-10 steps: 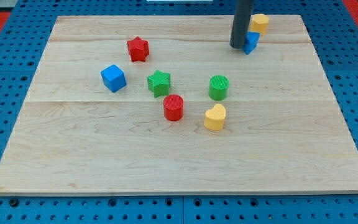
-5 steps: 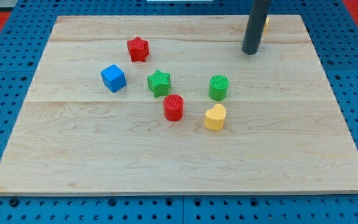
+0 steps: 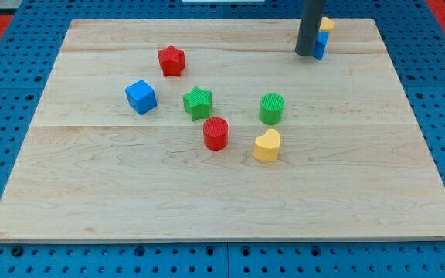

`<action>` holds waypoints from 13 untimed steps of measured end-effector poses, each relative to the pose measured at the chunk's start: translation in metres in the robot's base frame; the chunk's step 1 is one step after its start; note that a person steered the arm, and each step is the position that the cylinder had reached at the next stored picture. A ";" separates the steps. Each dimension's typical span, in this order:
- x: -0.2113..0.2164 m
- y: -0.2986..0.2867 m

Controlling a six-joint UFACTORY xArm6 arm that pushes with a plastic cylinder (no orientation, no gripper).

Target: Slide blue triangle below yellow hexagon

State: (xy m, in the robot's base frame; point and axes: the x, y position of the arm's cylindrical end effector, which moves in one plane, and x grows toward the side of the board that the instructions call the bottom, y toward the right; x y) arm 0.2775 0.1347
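Observation:
The blue triangle shows as a narrow blue strip at the view's top right, mostly hidden behind my rod. The yellow hexagon peeks out just above it, also mostly hidden. My tip rests on the board right against the blue triangle's left side, slightly below the hexagon.
A red star, a blue cube, a green star, a green cylinder, a red cylinder and a yellow heart lie around the middle of the wooden board.
My rod moved right over the blue triangle, then back left. The triangle now sits slightly higher and further right, directly under the yellow hexagon.

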 end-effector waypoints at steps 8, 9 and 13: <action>-0.011 0.005; -0.011 0.005; -0.011 0.015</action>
State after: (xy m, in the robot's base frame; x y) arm 0.2665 0.1493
